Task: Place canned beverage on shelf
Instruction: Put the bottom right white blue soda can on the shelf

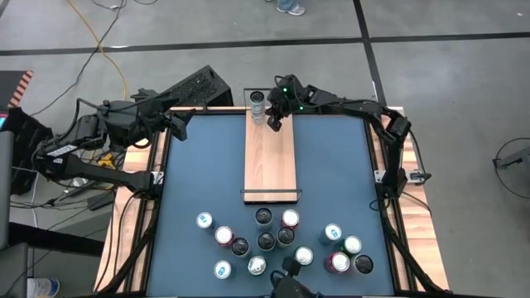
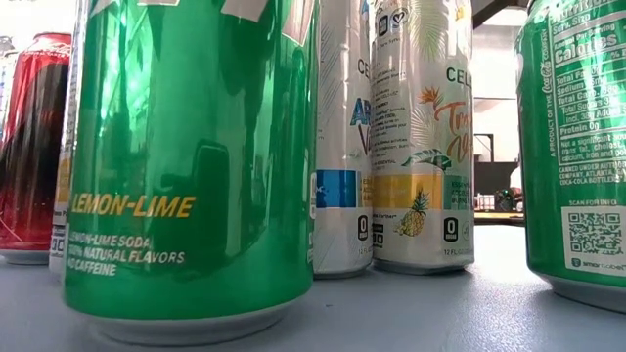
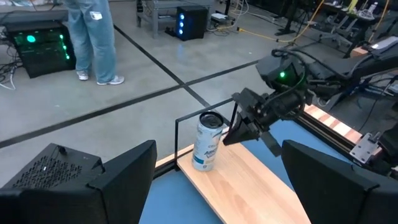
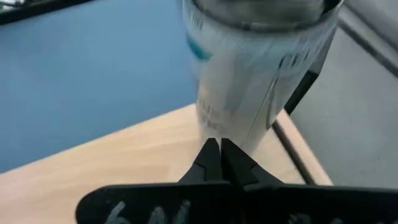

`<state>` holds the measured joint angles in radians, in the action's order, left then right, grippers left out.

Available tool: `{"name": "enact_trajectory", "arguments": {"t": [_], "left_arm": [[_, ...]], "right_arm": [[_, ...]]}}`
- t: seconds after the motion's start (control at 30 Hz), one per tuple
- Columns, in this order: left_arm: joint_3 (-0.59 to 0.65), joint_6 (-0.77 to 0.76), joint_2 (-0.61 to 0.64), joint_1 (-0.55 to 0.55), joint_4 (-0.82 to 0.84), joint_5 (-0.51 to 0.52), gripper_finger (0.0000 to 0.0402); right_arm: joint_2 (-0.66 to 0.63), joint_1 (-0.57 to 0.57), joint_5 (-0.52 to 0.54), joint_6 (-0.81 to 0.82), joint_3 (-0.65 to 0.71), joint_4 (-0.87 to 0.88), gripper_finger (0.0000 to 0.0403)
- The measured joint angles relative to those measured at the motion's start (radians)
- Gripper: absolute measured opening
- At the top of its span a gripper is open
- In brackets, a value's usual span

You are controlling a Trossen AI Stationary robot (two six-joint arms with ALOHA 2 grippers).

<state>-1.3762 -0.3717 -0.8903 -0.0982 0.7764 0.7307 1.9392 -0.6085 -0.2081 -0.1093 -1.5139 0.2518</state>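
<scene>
The canned beverage (image 1: pixel 257 108) stands upright on the far left corner of the shelf (image 1: pixel 270 161), close to the black wire rail at that end. The right gripper (image 1: pixel 274 118) sits just beside it on the right, fingers pressed together with nothing between them; in the right wrist view the closed tips point at the can's lower side, and whether they touch it is hard to tell from here. The left gripper (image 1: pixel 175 124) waits over the table's far left corner, its jaws spread wide and empty.

This can looks already placed, so the step in hand seems to be the finish of a placement, perhaps a nudge to seat it. Next the right arm would need to draw away without tipping the can, then reach the cluster of cans (image 1: pixel 281 242) at the near edge for another.
</scene>
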Motion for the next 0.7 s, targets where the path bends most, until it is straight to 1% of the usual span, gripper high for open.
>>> {"name": "enact_trajectory", "arguments": {"t": [0.3,0.5,0.7], "left_arm": [[0.0,0.013,0.0,0.0,0.0,0.004,0.0332],[0.0,0.02,0.0,0.0,0.0,0.004,0.0332],[0.0,0.02,0.0,0.0,0.0,0.003,0.0332]], "right_arm": [[0.007,-0.006,-0.005,-0.004,-0.002,-0.033,0.0],[0.007,-0.019,0.0,0.028,-0.002,0.003,0.0],[0.007,-0.02,0.0,0.031,-0.002,-0.049,0.0]]}}
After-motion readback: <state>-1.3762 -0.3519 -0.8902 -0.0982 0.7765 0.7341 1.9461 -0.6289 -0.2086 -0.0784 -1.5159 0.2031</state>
